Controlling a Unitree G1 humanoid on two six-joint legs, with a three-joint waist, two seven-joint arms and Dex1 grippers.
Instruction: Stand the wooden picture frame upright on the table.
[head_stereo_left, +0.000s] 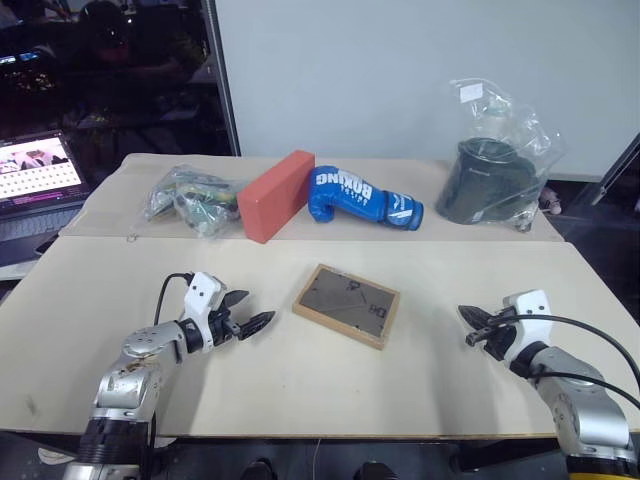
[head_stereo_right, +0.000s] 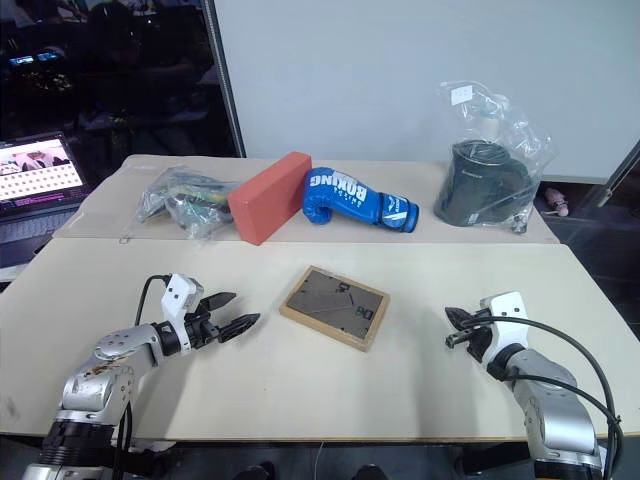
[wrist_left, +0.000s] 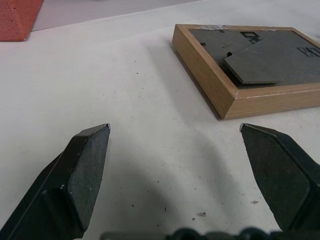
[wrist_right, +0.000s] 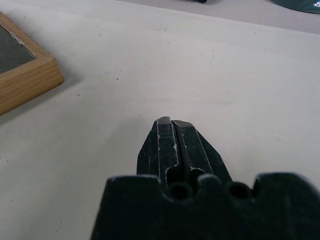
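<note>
The picture frame (head_stereo_left: 346, 305) lies flat, back board up, near the middle of the worktop (head_stereo_left: 300, 390), between the two grippers and touching neither. The left gripper (head_stereo_left: 252, 321) hovers just beside its near corner with fingers spread wide, while the right gripper (head_stereo_left: 473, 322) is pressed closed, well apart on the other side. Judging from this, the left should pinch one long wooden edge, tip the frame up, and the fold-out stand must swing out before release.
</note>
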